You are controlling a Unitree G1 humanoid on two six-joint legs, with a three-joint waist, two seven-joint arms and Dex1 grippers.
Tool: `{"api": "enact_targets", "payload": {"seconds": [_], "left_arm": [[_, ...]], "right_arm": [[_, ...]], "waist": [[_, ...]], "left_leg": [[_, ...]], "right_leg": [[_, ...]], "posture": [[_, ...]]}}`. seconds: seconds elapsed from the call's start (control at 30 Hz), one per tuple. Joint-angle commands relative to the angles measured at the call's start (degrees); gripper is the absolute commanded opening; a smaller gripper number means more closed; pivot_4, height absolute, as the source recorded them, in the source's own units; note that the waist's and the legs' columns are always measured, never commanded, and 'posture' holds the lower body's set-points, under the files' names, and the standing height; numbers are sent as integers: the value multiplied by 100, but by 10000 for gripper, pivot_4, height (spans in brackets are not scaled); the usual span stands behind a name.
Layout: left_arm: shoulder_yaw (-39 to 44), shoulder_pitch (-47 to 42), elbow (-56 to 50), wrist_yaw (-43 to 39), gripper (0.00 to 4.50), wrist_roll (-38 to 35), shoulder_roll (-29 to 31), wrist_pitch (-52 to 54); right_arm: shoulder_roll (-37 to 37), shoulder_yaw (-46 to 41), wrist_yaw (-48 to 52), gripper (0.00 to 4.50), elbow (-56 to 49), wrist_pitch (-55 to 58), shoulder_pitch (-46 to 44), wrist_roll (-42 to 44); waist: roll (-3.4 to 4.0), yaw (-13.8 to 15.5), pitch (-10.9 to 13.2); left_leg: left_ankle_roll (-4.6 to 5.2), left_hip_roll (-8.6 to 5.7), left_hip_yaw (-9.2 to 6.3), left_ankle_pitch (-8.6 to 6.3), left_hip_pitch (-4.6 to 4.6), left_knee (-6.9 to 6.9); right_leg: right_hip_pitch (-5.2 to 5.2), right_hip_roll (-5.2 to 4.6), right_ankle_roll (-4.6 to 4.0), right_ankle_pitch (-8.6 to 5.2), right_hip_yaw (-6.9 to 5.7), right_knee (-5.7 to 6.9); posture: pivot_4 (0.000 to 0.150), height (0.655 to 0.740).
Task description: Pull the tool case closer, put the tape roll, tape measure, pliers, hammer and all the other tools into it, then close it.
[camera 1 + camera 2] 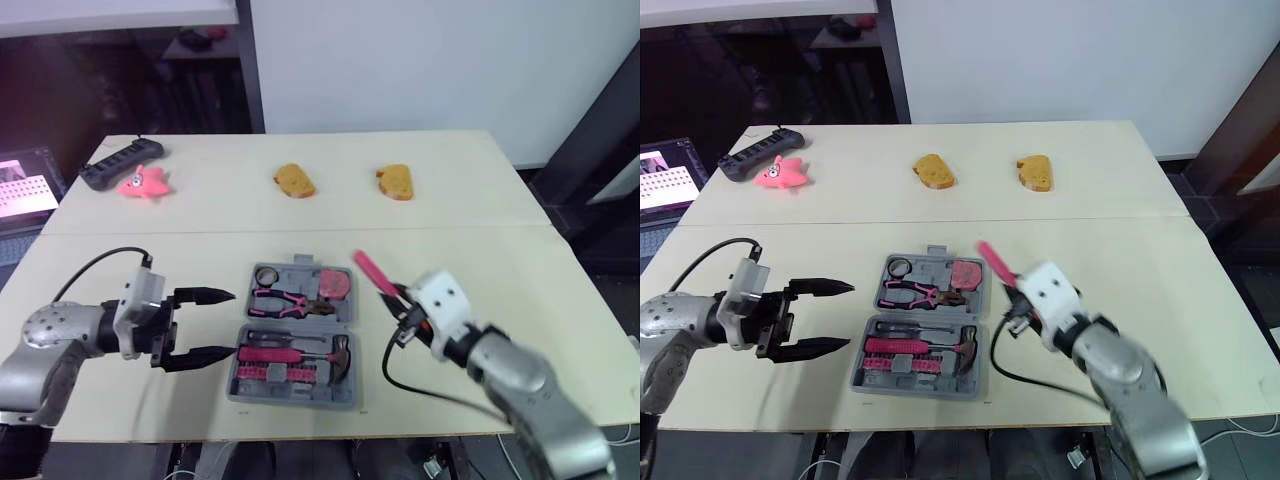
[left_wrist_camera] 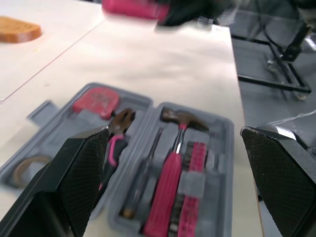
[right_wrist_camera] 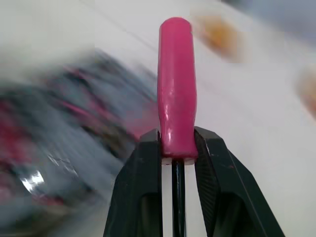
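While your right gripper [image 3: 176, 137] clamps the pink screwdriver [image 3: 176, 84] low on its handle, just right of the open tool case [image 1: 296, 398] at lower centre, it likely handles light, rigid and slick. Your left gripper [image 1: 231, 324] gapes empty.

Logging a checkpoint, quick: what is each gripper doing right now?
Left gripper: open, holding nothing.
Right gripper: closed on the pink-handled screwdriver.

The tool case [image 3: 64, 123] is a blur behind the screwdriver [image 3: 176, 84], whose tip is hidden.
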Motion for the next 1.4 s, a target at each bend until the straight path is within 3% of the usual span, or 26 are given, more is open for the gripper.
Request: {"api": "enact_targets", "payload": {"seconds": [0.03, 0.17, 0.27, 0.6, 0.9, 1.4], "left_arm": [[201, 142, 128, -302, 45000, -58, 159, -106], [410, 431, 269, -597, 45000, -12, 388, -184], [604, 717, 74, -633, 45000, -113, 494, -96], [1246, 1811, -567, -1051, 45000, -360, 698, 46], [1044, 1687, -198, -1098, 45000, -284, 680, -227], [1017, 1686, -328, -987, 45000, -224, 570, -242]], "right_arm": [[-383, 774, 803, 3853, 190, 823, -973, 664], [-417, 2179, 1294, 3853, 976, 1165, -2520, 628], [-166, 2674, 1199, 3853, 1030, 1720, -2930, 786], [1683, 2728, 2, 3853, 1298, 3744, -3072, 1133], [1846, 3080, -891, 3853, 1653, 3768, -3217, 1466], [1934, 3696, -1304, 3853, 2098, 3696, -3182, 1522]], "waist": [[5, 17, 4], [2, -6, 9], [4, -2, 10], [5, -24, 10], [3, -30, 9], [3, -81, 9]], "left_leg": [[0, 0, -2, 0, -7, 0], [0, -6, 8, 0, -25, 7], [1, -3, 4, -1, -26, -3], [-7, -2, 7, 4, -37, 2], [-18, -1, 9, 10, -36, -2], [-17, -1, 10, 10, -45, -1]], "right_leg": [[0, -3, 0, 0, -6, 0], [-13, -18, 3, 1, -6, -10], [-24, -13, 3, 0, -11, -3], [-67, -11, -3, -4, -11, 54], [-77, -10, -8, -6, -8, 59], [-86, -10, -7, -5, -7, 59]], "posture": [[1500, 7400], [1500, 7400], [1500, 7400], [1500, 7400], [1500, 7400], [1500, 7400]]}}
